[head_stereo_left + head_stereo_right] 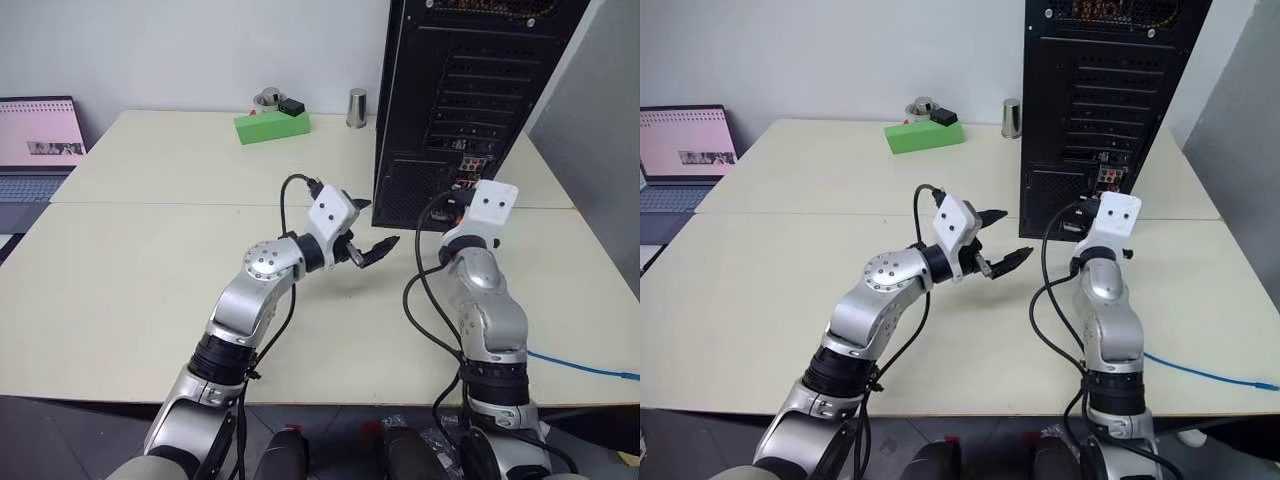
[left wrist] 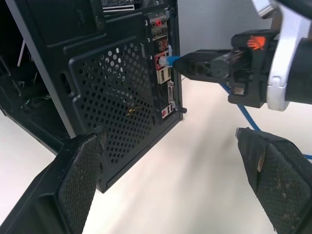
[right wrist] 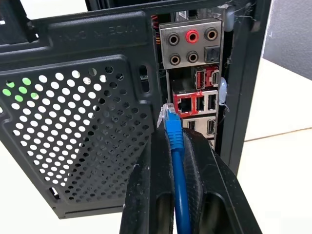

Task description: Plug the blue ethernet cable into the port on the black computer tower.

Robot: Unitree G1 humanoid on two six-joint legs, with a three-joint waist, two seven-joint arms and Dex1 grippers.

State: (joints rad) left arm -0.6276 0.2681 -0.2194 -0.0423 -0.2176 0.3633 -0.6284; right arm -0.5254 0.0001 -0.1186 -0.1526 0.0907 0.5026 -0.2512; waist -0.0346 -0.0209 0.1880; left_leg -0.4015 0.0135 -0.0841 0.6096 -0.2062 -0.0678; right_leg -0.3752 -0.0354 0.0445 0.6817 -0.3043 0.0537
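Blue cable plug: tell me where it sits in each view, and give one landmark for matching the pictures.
Left eye view: hidden behind the right claw; the blue cable trails across the table out of the picture.
Right eye view: plug hidden too; the cable runs along the table edge.
Left wrist view: plug at the right claw's tip, by the port column.
Right wrist view: plug centre, between the fingers.
Shared landmark: the computer tower's perforated grille.

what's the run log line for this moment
right claw: shut on blue ethernet cable | plug: just short of port on black computer tower | left claw: open, beside
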